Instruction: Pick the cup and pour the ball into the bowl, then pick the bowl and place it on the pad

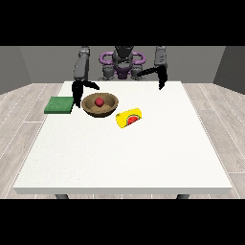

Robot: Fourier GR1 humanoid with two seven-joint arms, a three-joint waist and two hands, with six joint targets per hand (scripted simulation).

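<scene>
I stood behind the white table [124, 158], small at the twelve o'clock end of the view, with both arms reaching over the top towards the camera.

The brown bowl [100, 105] sat on the table in the ten-to-eleven o'clock part of its surface, upright, with the red ball [99, 102] resting inside it near the middle. The yellow cup [129, 117] lay tipped on its side at about four o'clock from the bowl, just beside it but apart from its rim, its red-marked end turned towards the three o'clock side. The green pad [59, 105] lay flat at nine o'clock from the bowl, near the table's edge on that side, with nothing on it.

My hand at the view's left [76, 92] hung between the pad and the bowl, at roughly ten o'clock from the bowl's centre. Its fingers pointed down towards the table close to the pad's near corner, and another part of the hand stretched sideways towards the bowl's far rim. I could not tell whether it touched the rim, and it had hold of nothing that I could see; the fingers looked spread rather than curled.

My hand at the view's right [162, 80] hung above the far edge of the table, at about two o'clock from the bowl and well apart from both bowl and cup. It held nothing, and how its fingers lay I could not tell.
</scene>
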